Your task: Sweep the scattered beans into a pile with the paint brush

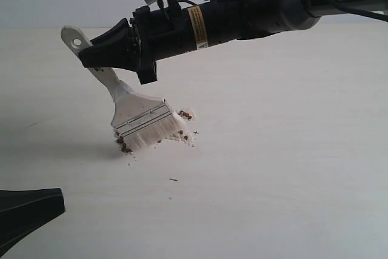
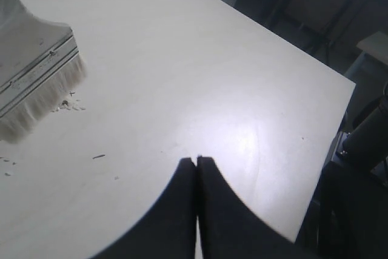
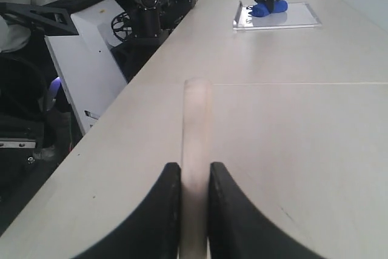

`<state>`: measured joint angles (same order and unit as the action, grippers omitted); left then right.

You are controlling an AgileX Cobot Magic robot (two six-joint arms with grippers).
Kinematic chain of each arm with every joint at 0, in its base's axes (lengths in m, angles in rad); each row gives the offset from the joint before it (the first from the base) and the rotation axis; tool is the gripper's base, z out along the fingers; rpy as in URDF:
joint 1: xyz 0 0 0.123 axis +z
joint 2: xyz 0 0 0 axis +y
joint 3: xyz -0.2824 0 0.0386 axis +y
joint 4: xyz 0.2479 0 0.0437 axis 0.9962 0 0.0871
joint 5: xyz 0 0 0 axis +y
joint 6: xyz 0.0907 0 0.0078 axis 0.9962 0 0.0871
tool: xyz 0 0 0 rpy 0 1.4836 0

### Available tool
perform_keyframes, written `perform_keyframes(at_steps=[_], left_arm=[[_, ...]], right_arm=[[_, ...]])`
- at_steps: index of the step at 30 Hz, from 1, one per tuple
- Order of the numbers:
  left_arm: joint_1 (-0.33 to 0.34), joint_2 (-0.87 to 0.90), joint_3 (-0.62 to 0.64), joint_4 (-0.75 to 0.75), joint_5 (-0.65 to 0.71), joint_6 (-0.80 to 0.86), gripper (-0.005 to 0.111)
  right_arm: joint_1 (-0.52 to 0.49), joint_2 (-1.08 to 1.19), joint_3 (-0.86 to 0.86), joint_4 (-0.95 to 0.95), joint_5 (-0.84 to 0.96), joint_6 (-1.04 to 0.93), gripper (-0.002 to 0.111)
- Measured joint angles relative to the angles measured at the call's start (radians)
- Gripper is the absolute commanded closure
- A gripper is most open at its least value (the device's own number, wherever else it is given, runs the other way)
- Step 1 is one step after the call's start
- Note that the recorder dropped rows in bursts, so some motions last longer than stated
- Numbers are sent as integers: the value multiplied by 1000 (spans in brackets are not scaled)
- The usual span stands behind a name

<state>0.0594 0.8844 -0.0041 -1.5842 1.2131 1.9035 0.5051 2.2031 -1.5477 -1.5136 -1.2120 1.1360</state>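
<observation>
The wide, flat paint brush [image 1: 142, 122] of cream wood, silver ferrule and white bristles is judged light, stiff in the handle and soft at the tips; it is gripped along the handle by the right gripper [image 3: 195, 173], which is judged a sound hold. The tiny reddish-brown beans [image 1: 185, 114], judged light and apt to roll, are clustered with pale crumbs on the pale table [image 1: 291, 168], touching the bristles at both ends. The left gripper [image 2: 196, 162] is closed on nothing, well apart.
</observation>
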Motion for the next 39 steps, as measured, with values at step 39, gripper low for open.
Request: perform_keyframes(at_steps=[39], left_arm=[[0, 0, 0, -53, 0, 59, 107]], right_arm=[[0, -14, 0, 86, 0, -9, 108]])
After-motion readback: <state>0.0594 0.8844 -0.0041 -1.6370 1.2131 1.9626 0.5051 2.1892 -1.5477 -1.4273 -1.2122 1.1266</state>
